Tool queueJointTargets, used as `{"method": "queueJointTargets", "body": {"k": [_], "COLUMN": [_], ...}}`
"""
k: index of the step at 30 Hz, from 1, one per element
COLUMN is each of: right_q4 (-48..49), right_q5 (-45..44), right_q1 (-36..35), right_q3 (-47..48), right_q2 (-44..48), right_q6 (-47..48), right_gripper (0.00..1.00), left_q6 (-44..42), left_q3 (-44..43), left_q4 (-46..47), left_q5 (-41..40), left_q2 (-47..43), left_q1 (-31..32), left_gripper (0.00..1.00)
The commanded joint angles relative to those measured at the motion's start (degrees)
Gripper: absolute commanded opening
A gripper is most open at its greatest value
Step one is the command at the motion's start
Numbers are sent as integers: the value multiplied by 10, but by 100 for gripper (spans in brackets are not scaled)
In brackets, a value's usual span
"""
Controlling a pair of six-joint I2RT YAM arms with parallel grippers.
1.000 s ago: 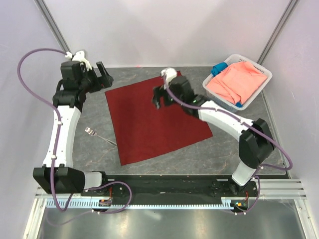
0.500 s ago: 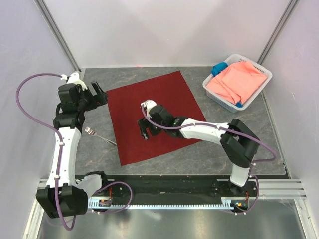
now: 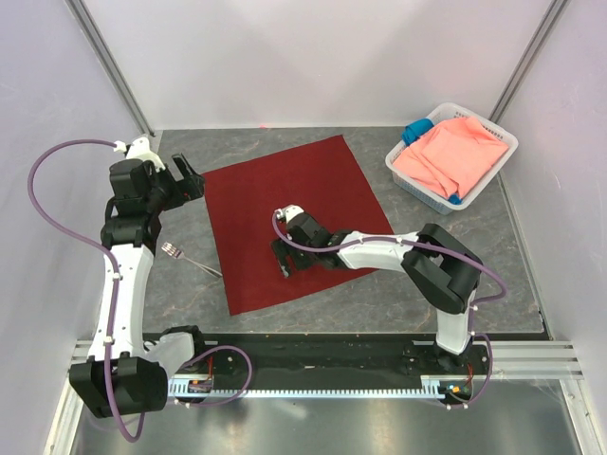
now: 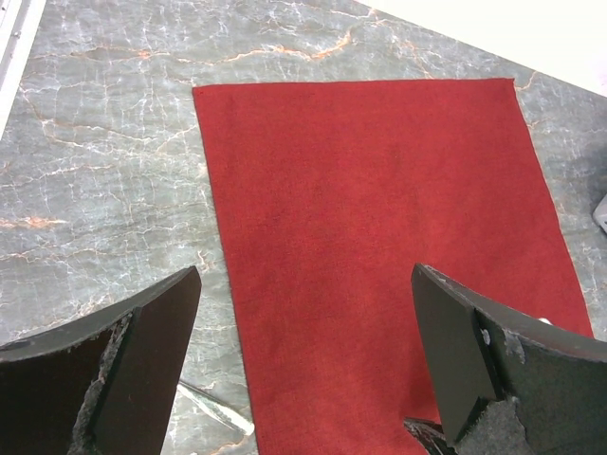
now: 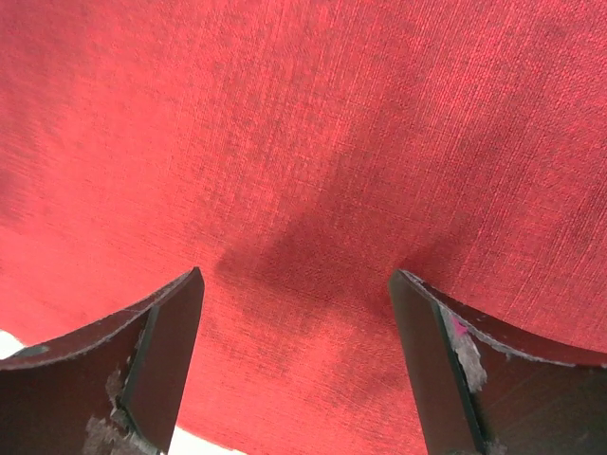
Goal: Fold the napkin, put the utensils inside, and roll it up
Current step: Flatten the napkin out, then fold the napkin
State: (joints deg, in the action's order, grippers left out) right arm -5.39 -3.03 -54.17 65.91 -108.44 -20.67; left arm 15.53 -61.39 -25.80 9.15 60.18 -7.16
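One: Both grippers stand wide and hold nothing; the left gripper (image 3: 190,176) hangs just beside the far left corner of the napkin (image 3: 294,204); the right gripper (image 3: 283,258) sits low over the cloth toward its near edge; whether it touches, I cannot tell.

Other: And how does the napkin lie?

One: Flat and unfolded mid-table, set askew; the utensil (image 3: 193,258) rests on the bare table (image 3: 379,289) just beside its left edge.

Other: What could go wrong?

One: A pinch mid-cloth would likely bunch it rather than lift an edge, so the fold comes out crooked; a dragged napkin could also sweep the utensil toward the table's left edge.

Other: Room to move?

One: Open table along the near edge and the near right; the far right corner is tighter, since the basket (image 3: 505,142) with the salmon cloth (image 3: 450,156) stands near the napkin's far corner.
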Motion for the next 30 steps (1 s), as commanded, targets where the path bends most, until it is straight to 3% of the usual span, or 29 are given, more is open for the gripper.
{"method": "queueJointTargets", "body": {"k": [1, 12, 20, 25, 30], "right_q4": [-23, -32, -55, -88, -91], "right_q5": [-29, -30, -14, -38, -44], "right_q1": [7, 68, 66, -16, -111], "right_q3": [-29, -97, -74, -37, -5], "right_q2": [-2, 42, 83, 131, 109], "right_q6": [-16, -17, 15, 42, 50], "right_gripper": [89, 90, 85, 82, 78], "left_q6": [-9, -8, -7, -9, -8], "left_q3": [-7, -7, -5, -4, -4], "left_q4": [20, 20, 20, 19, 19], "left_q5": [-3, 0, 3, -6, -5], "left_q2": [-13, -11, -9, -9, -9], "left_q1": [0, 0, 1, 0, 1], "left_gripper": [100, 100, 100, 100, 100]}}
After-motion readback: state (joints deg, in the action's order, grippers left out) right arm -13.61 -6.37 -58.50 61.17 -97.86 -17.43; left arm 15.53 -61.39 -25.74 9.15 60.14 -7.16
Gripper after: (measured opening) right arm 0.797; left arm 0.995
